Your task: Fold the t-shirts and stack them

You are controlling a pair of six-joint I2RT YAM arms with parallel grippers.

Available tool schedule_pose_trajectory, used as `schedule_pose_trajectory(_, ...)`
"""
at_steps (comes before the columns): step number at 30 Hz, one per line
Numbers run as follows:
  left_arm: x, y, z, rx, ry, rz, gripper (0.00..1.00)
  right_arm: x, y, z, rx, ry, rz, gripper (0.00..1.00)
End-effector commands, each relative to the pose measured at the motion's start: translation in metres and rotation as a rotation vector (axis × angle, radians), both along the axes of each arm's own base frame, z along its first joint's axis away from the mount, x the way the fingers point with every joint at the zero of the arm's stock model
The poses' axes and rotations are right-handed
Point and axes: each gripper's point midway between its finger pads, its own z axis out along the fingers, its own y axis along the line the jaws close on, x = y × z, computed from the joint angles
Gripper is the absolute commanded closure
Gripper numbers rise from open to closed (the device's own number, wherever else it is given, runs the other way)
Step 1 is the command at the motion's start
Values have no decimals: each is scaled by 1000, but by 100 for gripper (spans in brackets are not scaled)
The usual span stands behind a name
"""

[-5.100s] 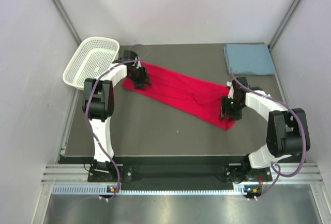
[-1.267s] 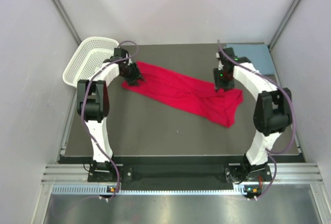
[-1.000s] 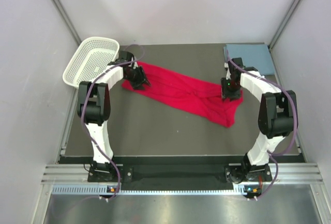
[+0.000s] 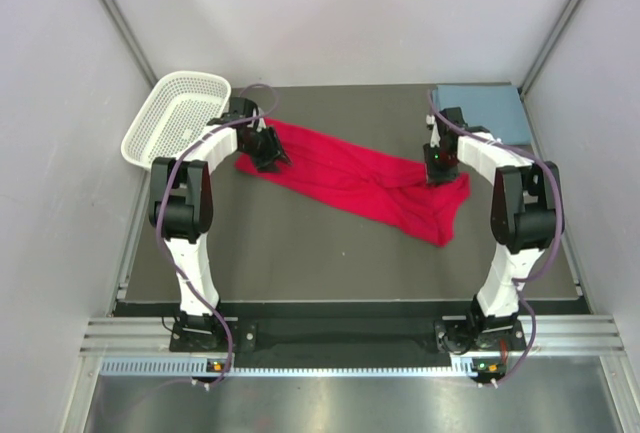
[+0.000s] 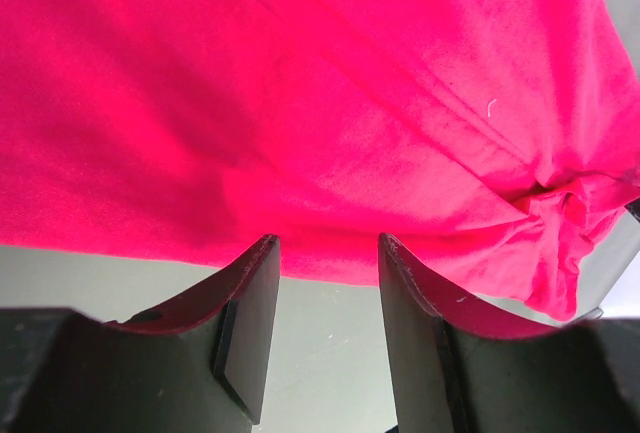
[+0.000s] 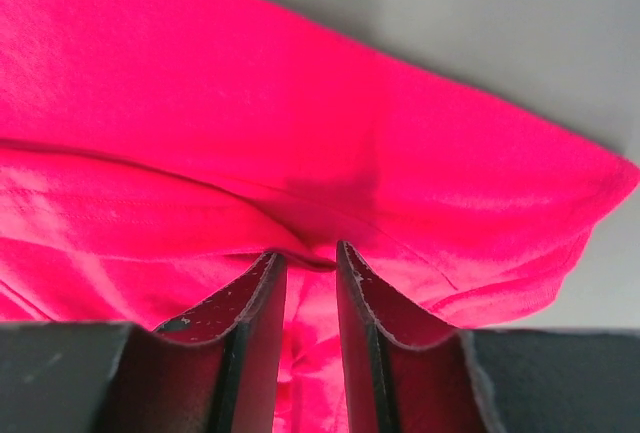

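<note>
The red t-shirt (image 4: 345,178) lies as a long diagonal band across the dark table, its right end bunched and folded over. My left gripper (image 4: 268,156) is low at the shirt's upper left end. In the left wrist view it (image 5: 325,243) is open, with bare table between the jaws and the shirt's edge (image 5: 300,103) just past the tips. My right gripper (image 4: 441,163) is down on the shirt's right end. In the right wrist view it (image 6: 308,250) stands a narrow gap open, with a ridge of red cloth (image 6: 250,103) at the tips. The blue-grey t-shirt (image 4: 482,113) lies folded at the back right corner.
A white mesh basket (image 4: 138,143) stands tilted at the back left corner, close to my left arm. Grey walls close in the table on the left, right and back.
Over five seconds my right gripper moved from the shirt's lower right end up toward the back, folding that end over. In the last second it shifted slightly back-left. The left gripper barely moved.
</note>
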Motion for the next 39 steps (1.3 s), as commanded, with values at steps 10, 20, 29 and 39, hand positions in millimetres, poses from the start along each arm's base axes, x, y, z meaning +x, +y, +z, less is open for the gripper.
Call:
schedule_pose_trajectory(10, 15, -7, 33, -46, -86, -15, 51, 23, -3, 11, 29, -46, -21, 72)
schedule_pose_trajectory(20, 14, -7, 33, -48, -84, -19, 51, 24, -5, 4, 34, -36, -29, 100)
schedule_pose_trajectory(29, 10, -5, 32, -40, -81, -21, 51, 19, -12, 41, 9, -99, -53, 100)
schedule_pose_trajectory(39, 9, -7, 30, -51, -76, -23, 51, 40, -13, 71, 9, -182, -74, 100)
